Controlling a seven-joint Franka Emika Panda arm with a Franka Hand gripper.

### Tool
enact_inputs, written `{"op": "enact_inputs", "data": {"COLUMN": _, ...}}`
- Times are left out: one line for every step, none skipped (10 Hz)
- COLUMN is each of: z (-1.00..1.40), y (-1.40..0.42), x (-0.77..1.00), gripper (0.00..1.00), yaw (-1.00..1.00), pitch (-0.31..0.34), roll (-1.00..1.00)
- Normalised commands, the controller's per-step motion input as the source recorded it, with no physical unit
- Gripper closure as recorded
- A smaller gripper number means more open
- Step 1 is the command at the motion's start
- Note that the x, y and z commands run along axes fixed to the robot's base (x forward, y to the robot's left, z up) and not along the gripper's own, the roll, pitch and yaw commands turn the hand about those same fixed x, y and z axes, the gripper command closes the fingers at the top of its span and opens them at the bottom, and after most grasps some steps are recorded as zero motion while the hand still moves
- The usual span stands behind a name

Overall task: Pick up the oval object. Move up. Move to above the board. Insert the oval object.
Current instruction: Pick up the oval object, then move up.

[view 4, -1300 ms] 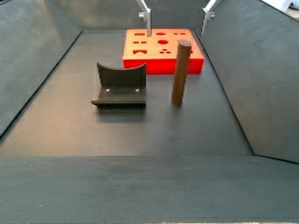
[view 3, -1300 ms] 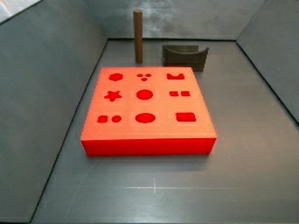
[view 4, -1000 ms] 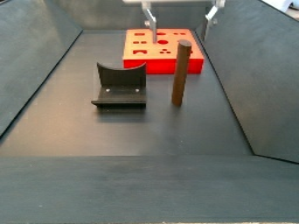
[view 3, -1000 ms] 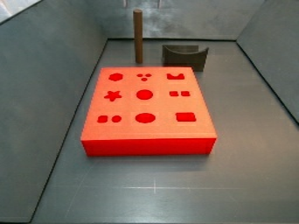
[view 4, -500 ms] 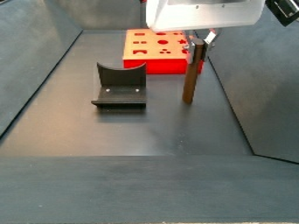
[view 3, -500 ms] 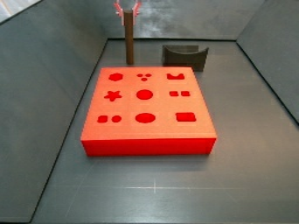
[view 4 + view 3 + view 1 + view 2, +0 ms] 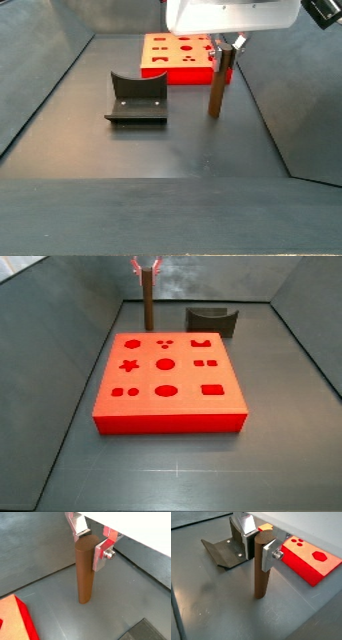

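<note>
Now, your readings:
Gripper (image 7: 92, 541): fingers clamp the peg's top, closed just now.
Oval peg (image 7: 85, 572): upright, foot on floor.
Board (image 7: 168, 380): unmoved.

The tool (image 7: 91, 543) is at the top of the oval object (image 7: 84, 572), one silver finger (image 7: 103, 553) on each side. The brown peg stands upright on the grey tabletop (image 7: 127, 587). The red board (image 7: 13, 623) shows at a corner.
</note>
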Motion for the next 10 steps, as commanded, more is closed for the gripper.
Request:
{"op": "enact_inputs", "data": {"z": 0.00, "y": 0.00, "x": 0.00, "gripper": 1.00, "yaw": 0.00, "pitch": 0.000, "roll": 0.00}}
{"op": "enact_inputs", "data": {"z": 0.00, "y": 0.00, "x": 0.00, "gripper": 1.00, "yaw": 0.00, "pitch": 0.000, "roll": 0.00}}
{"op": "enact_inputs", "data": {"z": 0.00, "y": 0.00, "x": 0.00, "gripper": 1.00, "yaw": 0.00, "pitch": 0.000, "roll": 0.00}}
{"op": "enact_inputs", "data": {"z": 0.00, "y": 0.00, "x": 0.00, "gripper": 1.00, "yaw": 0.00, "pitch": 0.000, "roll": 0.00}}
{"op": "enact_inputs", "data": {"z": 0.00, "y": 0.00, "x": 0.00, "gripper": 1.00, "yaw": 0.00, "pitch": 0.000, "roll": 0.00}}
{"op": "enact_inputs", "data": {"z": 0.00, "y": 0.00, "x": 0.00, "gripper": 1.00, "yaw": 0.00, "pitch": 0.000, "roll": 0.00}}
{"op": "enact_inputs", "data": {"z": 0.00, "y": 0.00, "x": 0.00, "gripper": 1.00, "yaw": 0.00, "pitch": 0.000, "roll": 0.00}}
{"op": "enact_inputs", "data": {"z": 0.83, "y": 0.00, "x": 0.00, "gripper": 1.00, "yaw": 0.00, "pitch": 0.000, "roll": 0.00}}
{"op": "enact_inputs", "data": {"z": 0.81, "y": 0.05, "x": -0.01, "gripper": 1.00, "yaw": 0.04, "pitch": 0.010, "roll": 0.00}}
{"op": "enact_inputs", "data": {"z": 0.70, "y": 0.03, "x": -0.02, "gripper": 1.00, "yaw": 0.03, "pitch": 0.038, "roll": -0.01}}
